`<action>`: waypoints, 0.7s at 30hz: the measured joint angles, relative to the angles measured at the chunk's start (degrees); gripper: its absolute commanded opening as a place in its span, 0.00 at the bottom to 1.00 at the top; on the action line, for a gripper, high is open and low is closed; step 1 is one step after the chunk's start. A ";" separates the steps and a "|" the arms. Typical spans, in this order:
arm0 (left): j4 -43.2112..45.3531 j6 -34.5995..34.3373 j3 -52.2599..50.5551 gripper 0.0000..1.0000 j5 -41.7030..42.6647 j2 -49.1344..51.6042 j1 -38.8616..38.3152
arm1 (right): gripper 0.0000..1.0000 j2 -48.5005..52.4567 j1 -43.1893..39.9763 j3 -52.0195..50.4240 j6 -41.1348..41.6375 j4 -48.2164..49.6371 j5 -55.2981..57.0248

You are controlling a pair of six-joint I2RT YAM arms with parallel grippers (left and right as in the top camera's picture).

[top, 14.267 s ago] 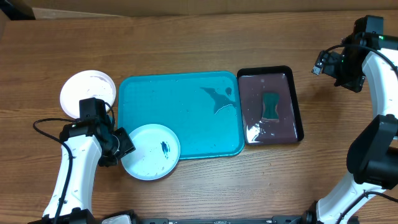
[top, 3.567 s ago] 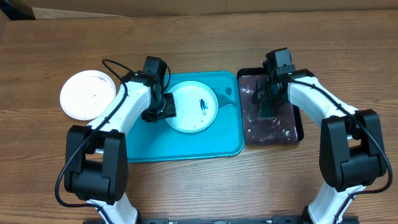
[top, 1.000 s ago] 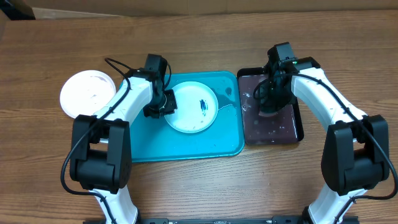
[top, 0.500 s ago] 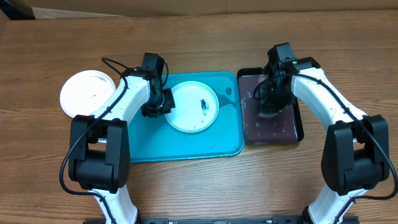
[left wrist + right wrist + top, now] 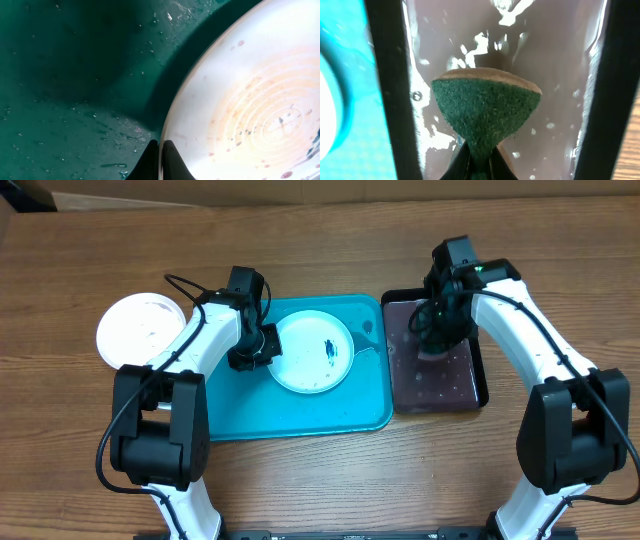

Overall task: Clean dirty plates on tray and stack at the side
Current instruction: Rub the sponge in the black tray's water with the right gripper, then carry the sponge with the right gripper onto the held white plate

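Right now your left gripper (image 5: pixel 258 352) is pinching the left rim of the pale blue plate (image 5: pixel 312 352). In the left wrist view its two tips are pressed together with the rim's edge between them. That plate lies flat in the far half of the turquoise tray (image 5: pixel 290 408) and carries a dark blue smear (image 5: pixel 327 348) a little right of its centre. The tray sits mid-desk (image 5: pixel 320 490).

You have the white plate (image 5: pixel 140 332) on bare wood toward the desk's left edge, just beside the tray's far left corner.

Your right gripper (image 5: pixel 437 332) is clamped on the green sponge (image 5: pixel 485 115), squeezing its lower end narrow. It hangs over the wet black tray (image 5: pixel 483 380), which lies just beside the turquoise tray's right side. You cannot tell whether the sponge touches the water.
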 measured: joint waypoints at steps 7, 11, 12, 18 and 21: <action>0.04 0.90 -0.04 0.04 3.43 0.00 0.00 | 0.04 -0.28 0.00 -1.20 -0.42 -0.07 -1.55; 0.09 1.36 -0.04 0.05 4.13 0.00 0.00 | 0.04 -0.28 0.00 -4.28 -0.39 2.05 -1.88; 0.09 1.40 -0.04 0.04 4.28 0.00 0.00 | 0.04 -0.28 0.00 -4.35 -0.39 1.92 -1.90; 0.46 1.51 -0.07 0.04 4.66 0.00 0.00 | 0.04 -0.26 0.00 2.99 -0.39 -4.37 -1.97; 0.94 1.53 -0.11 0.04 4.76 0.00 0.00 | 0.04 -0.28 0.13 9.40 -0.42 -7.26 -2.82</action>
